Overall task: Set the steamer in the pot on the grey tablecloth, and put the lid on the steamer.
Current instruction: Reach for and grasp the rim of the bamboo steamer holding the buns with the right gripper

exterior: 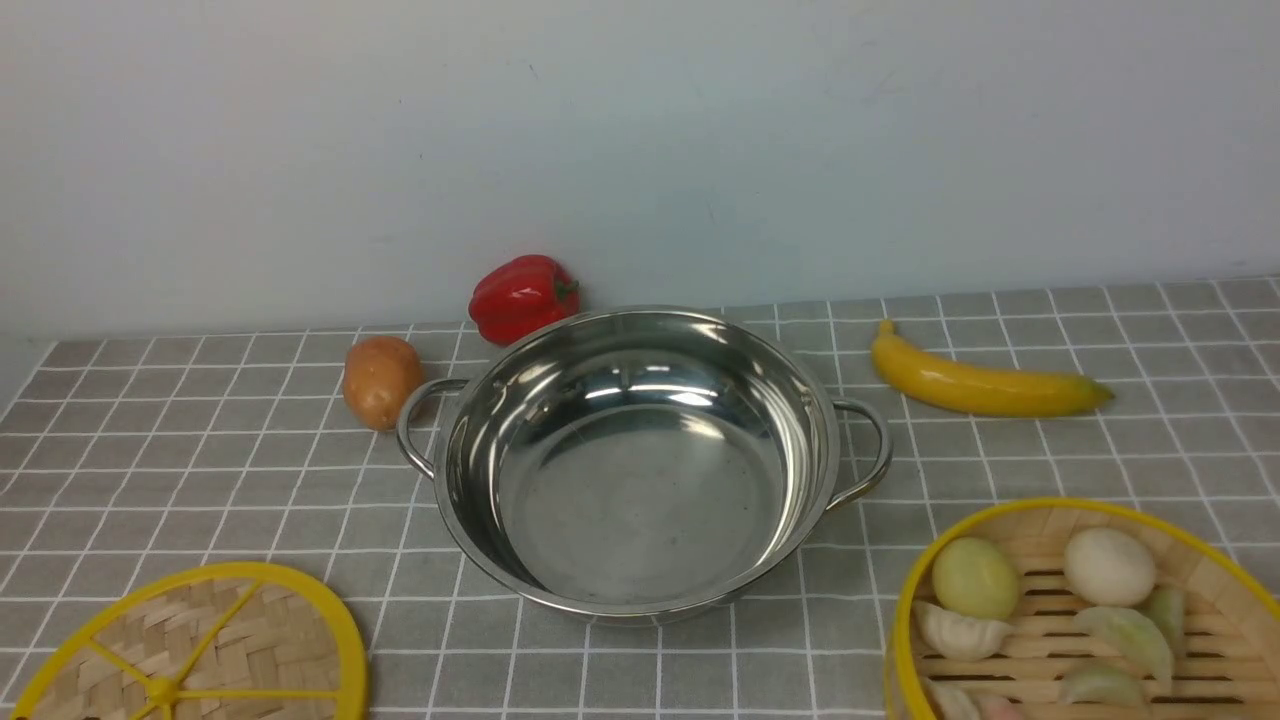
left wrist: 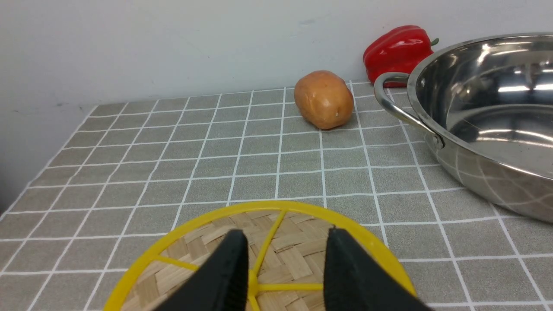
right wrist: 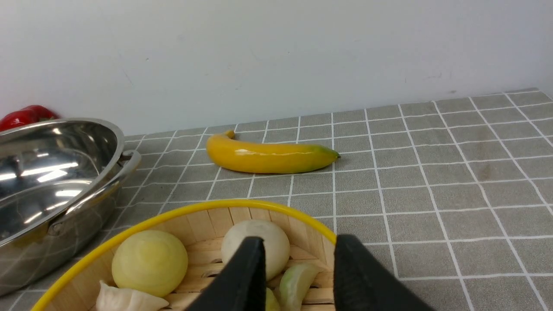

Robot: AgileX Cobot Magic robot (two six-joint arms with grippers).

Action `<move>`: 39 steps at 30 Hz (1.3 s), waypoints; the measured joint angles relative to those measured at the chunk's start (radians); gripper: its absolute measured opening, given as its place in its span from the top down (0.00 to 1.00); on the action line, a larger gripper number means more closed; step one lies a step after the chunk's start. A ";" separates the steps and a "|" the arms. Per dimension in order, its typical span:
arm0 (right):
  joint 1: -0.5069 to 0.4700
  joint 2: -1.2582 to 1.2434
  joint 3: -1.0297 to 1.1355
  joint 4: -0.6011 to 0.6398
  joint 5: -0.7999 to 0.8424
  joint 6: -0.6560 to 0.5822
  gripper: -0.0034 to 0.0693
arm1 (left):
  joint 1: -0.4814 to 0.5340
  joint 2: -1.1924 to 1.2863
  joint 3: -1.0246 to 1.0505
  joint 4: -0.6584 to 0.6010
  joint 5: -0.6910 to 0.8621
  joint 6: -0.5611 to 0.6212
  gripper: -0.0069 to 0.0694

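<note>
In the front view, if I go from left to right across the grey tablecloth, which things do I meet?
lid → potato → pot → banana → steamer. The red bell pepper behind the pot is left out.

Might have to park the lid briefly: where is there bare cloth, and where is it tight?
Widest bare grey tablecloth: left side, bordered by potato, lid and pot. Another patch on the right, between banana and steamer. A near strip in front of the pot, between lid and steamer. Crowded: pepper and potato close behind the pot's left side.
</note>
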 joint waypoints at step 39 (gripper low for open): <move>0.000 0.576 -0.740 0.333 0.731 -0.289 0.62 | 0.000 0.000 0.000 0.000 0.000 0.000 0.59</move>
